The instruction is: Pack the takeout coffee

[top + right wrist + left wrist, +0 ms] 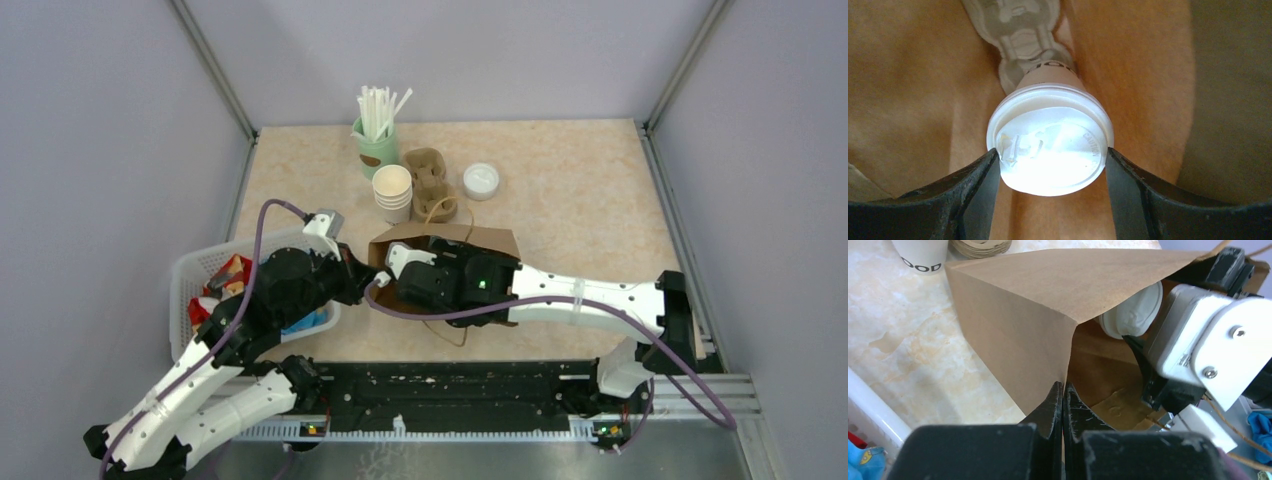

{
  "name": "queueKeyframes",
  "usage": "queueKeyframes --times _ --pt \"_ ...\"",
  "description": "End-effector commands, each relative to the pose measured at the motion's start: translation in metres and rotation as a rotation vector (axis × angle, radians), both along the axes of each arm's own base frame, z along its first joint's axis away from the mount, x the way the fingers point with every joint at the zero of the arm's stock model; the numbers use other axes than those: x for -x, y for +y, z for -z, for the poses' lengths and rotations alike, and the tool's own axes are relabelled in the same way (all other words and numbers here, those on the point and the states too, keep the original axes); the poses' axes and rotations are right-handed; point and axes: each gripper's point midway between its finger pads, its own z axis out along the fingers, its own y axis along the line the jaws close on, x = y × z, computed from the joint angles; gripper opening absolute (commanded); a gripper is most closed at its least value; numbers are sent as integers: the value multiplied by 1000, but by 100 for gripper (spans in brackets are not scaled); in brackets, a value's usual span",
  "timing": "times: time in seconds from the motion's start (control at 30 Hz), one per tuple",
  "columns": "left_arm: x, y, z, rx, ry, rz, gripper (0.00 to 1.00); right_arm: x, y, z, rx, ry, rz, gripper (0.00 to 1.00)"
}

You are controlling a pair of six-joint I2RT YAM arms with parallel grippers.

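Marble-beige tabletop [580,200], grey walls [450,50] | left claw [1063,390] pinches bag [1048,290] | right claw [1051,155] grips takeout coffee [1048,145]

From the top external mount, looks steeply down from above and behind both arm bases, far enough off to take in the whole table [580,200] with the brown paper bag [485,240] near its middle. From the left wrist, peers at close range over the pinched left gripper [1063,390] into that bag's open mouth, catching the takeout coffee [1135,310] inside. From the right wrist, faces the same cup's lid from very near, inside the bag, between the fingers of the right gripper [1052,160].
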Motion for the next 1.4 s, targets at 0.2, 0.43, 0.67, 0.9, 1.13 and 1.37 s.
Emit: queueKeyframes --times 0.2,0.43,0.67,0.9,1.13,1.37 --pt "7 -6 0 59 -1 35 0 -30 5 -10 -76 -52 -44 50" --pt "22 -14 0 110 35 102 0 -34 6 6 -124 -59 -66 49" --pt "30 -18 -7 158 76 123 0 -32 13 -3 -235 -81 -203 49" --pt "30 -9 0 119 76 98 0 -45 -12 2 -206 -78 -177 47" --pt "25 -1 -3 110 12 68 0 -37 -11 20 -130 -19 -248 48" --pt "29 -9 4 103 32 117 0 -41 5 25 -73 -14 -315 47"
